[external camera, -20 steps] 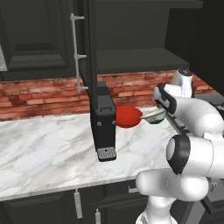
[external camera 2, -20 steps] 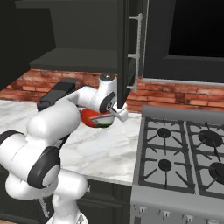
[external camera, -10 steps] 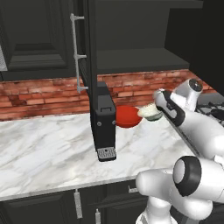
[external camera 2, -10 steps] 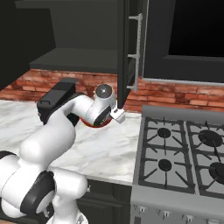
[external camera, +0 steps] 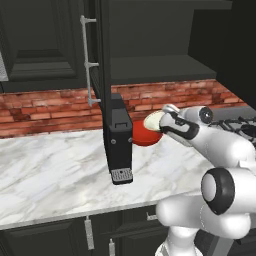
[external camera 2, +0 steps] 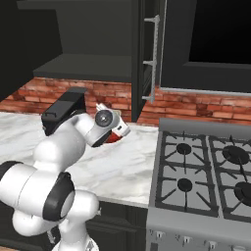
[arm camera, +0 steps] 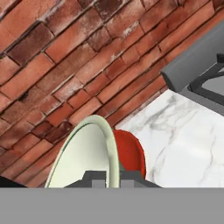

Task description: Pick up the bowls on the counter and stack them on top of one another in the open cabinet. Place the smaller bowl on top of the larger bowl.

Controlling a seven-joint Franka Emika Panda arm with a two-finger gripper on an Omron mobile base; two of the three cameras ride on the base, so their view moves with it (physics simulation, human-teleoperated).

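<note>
We count two bowls: the smaller bowl (arm camera: 85, 153) is pinched at its rim by our pincer (arm camera: 107, 177), tilted on edge and empty, lifted above the bench (external camera: 55, 175). The larger bowl (external camera: 142, 135) sits on the bench at 3 o'clock of the black appliance (external camera: 118, 142), just behind the smaller bowl. Open cabinet (external camera: 160, 67) shelf at 12 o'clock.

The small cream bowl (arm camera: 85, 153) is seen on edge at the bottom of the frame, its pale greenish inside turned to the left. Its rim is pinched between the two dark fingertips (arm camera: 94, 178) of the hand (arm camera: 107, 179). Just behind it to the right, part of the red bowl (arm camera: 130, 155) is seen, resting on the white marble table (arm camera: 183, 144). A red brick wall (arm camera: 78, 61) is seen behind, and the grey edge of the stove (arm camera: 197, 65) at the upper right.
</note>
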